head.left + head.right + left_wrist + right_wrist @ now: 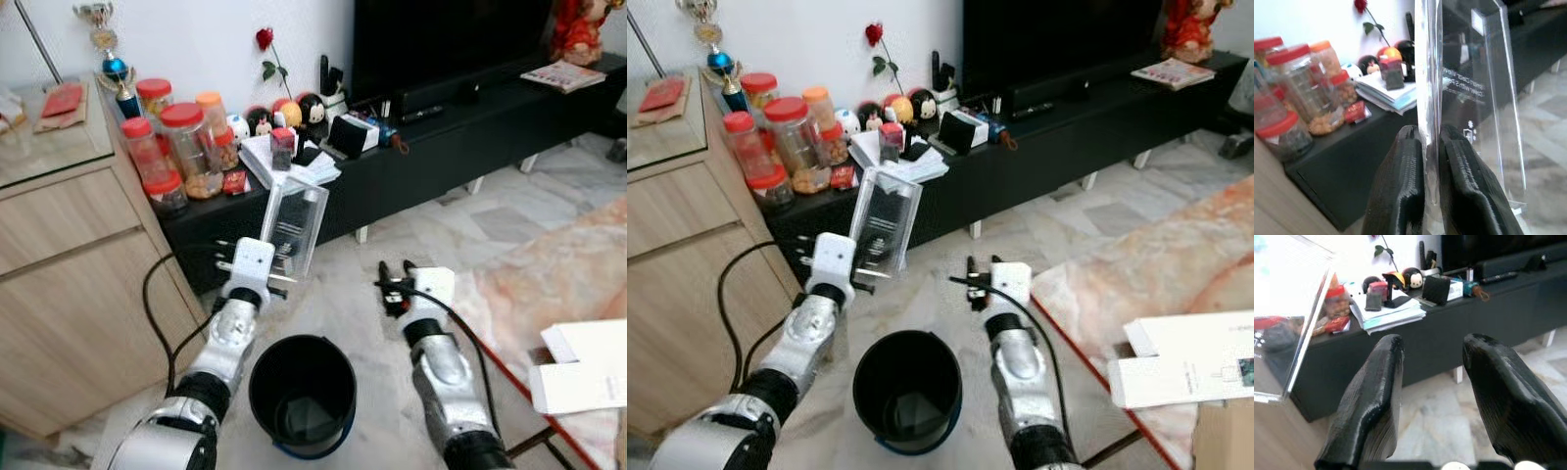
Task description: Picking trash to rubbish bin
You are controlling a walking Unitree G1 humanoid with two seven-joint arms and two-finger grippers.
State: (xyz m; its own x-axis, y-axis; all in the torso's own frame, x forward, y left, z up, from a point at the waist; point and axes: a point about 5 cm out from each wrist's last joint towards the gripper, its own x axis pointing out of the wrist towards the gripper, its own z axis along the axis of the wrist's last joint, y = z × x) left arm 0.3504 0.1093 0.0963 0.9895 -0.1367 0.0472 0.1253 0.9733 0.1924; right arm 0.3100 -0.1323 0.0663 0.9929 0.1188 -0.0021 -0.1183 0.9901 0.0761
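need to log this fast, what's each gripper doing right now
Left gripper: closed on the clear plastic box, held out beyond the black bin.
Right gripper: open, holding nothing, raised beside the bin.

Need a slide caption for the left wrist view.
Left gripper pinches a clear plastic package beside the black TV console.

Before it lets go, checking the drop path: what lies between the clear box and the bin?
Nothing: the clear box in the left claw is held out beyond the bin; the left eye view shows bare floor between.
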